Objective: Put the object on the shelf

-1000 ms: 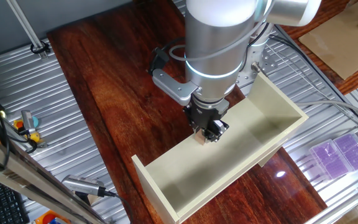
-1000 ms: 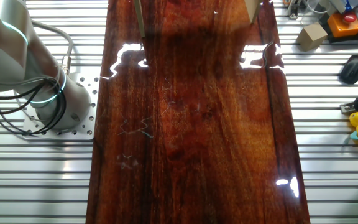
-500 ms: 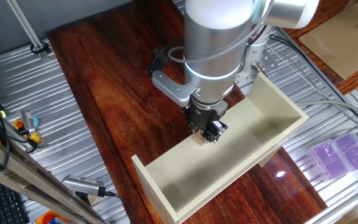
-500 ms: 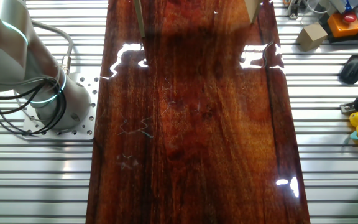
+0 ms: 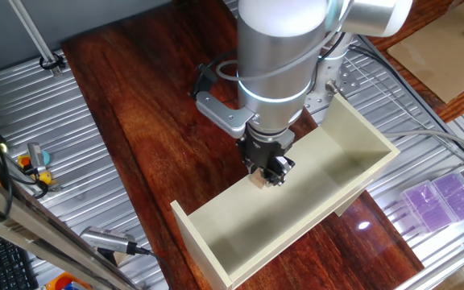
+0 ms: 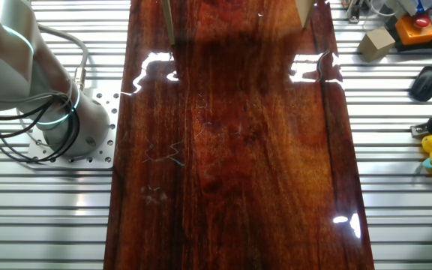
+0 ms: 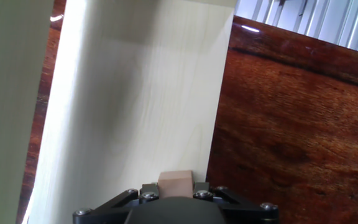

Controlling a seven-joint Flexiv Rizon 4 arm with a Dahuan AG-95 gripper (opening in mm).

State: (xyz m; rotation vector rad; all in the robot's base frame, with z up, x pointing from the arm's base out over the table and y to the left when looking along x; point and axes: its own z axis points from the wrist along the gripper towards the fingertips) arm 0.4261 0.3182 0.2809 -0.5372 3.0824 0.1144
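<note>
A small wooden cube (image 7: 174, 184) is pinched between the closed fingers (image 5: 258, 178), resting on the long cream shelf (image 5: 353, 149) on the counter (image 5: 159, 137), whose top board lies under it.

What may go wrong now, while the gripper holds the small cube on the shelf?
1. The wooden cube sits on the board by the far edge of the shelf; if released here, it may tip onto the table.
2. The gripper is close to the shelf's long board; going lower may hit it.
</note>
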